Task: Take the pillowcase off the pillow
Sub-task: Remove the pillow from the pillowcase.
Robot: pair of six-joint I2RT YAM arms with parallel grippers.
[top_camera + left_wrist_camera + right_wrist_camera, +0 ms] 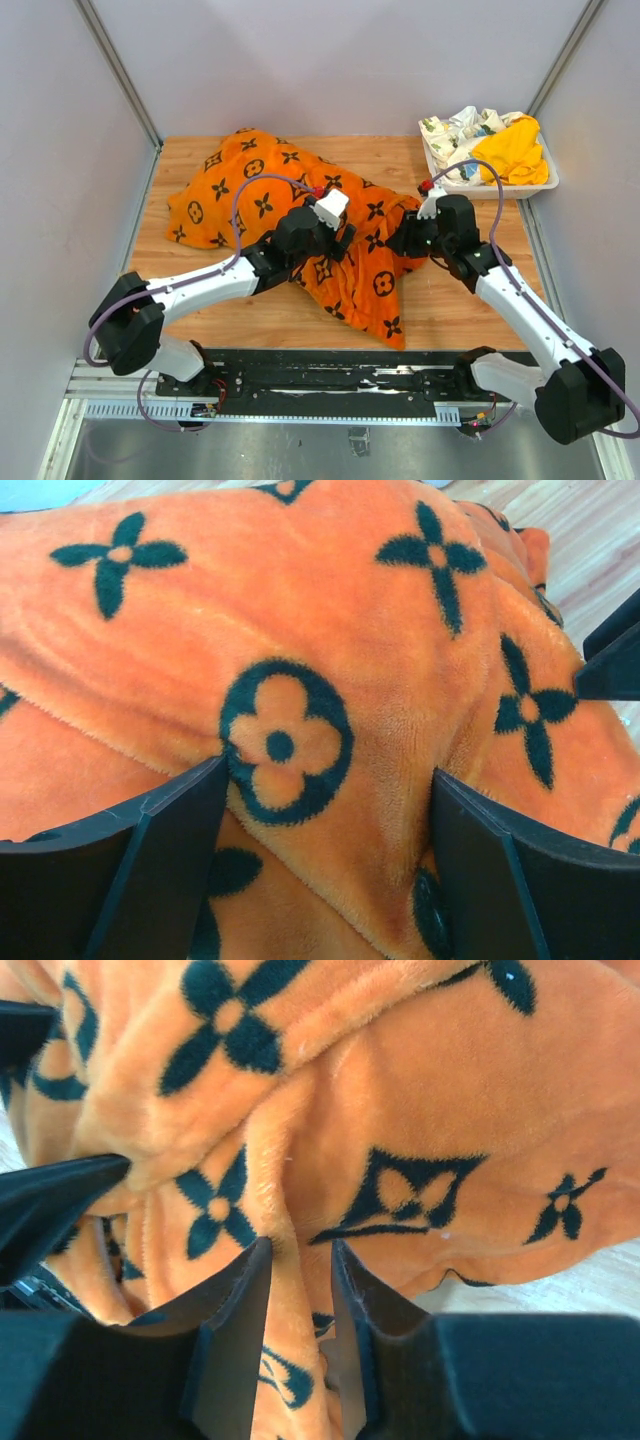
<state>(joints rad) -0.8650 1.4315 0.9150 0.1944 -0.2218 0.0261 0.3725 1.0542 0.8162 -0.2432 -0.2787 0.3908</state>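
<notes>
Two grippers at an orange pillowcase (260, 190) with black flower monograms: left gripper (330, 780) jaws wide apart, right gripper (300, 1260) jaws narrowly apart.

The pillowcase (260, 195) covered the middle of the table (290, 320); the left arm (210, 280) and the right arm (520, 300) reached onto it. Bare wood was free along the near edge, and between the pillowcase and the tray (548, 182).

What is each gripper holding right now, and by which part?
Left gripper: open, straddling a bulge of the pillowcase, holding nothing. Right gripper: a fold at the pillowcase's right end lies between its jaws; whether it's clamped can't be told.
</notes>
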